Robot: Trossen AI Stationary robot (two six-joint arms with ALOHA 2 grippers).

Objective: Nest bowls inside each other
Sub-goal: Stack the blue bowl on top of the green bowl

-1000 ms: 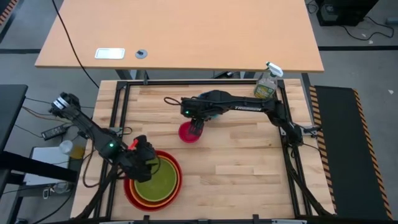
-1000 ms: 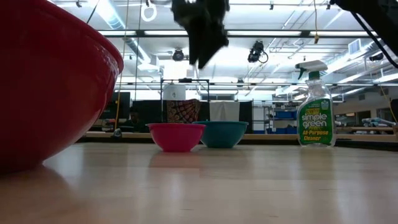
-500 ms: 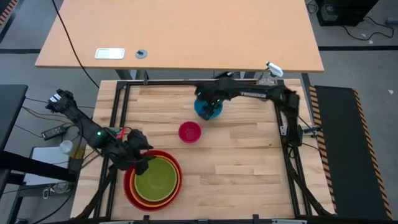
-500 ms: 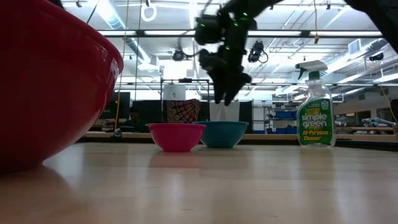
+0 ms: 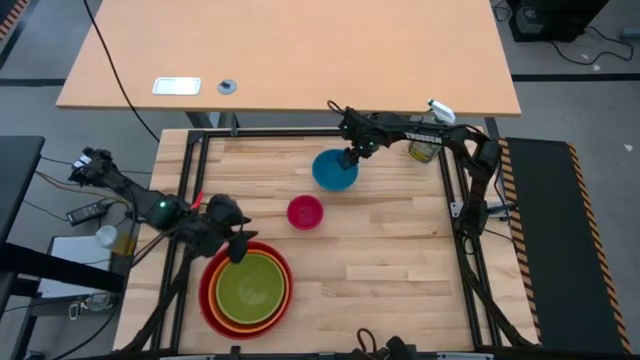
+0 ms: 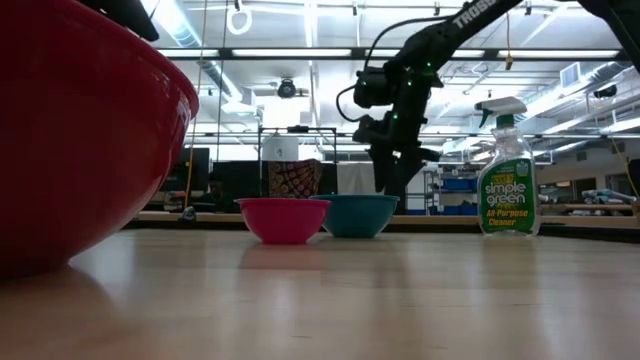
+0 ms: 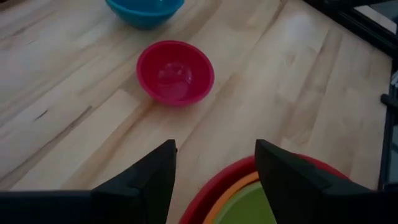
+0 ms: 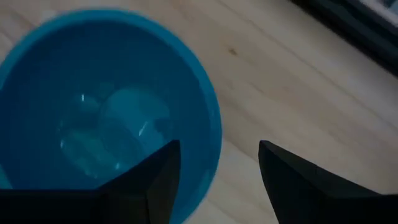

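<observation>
A red bowl at the near left holds an orange bowl and a lime green bowl, nested. A magenta-pink bowl rests on its base mid-table, and a blue bowl stands beyond it toward the far edge. My left gripper hovers open over the stack's far rim; in its wrist view nothing lies between the fingers. My right gripper is open, pointing down above the blue bowl's right rim, one finger on either side of it without touching.
A clear spray bottle with a green label stands at the far right corner, close to the right arm. Bare wooden tabletop spreads over the middle and right. A black metal frame borders the table.
My right gripper has left the space above the magenta-pink bowl, swung toward the far right and come down over the blue bowl's right rim, rolling as it went. My left gripper has risen a little off the nested stack and rolled. The bowls have not moved.
</observation>
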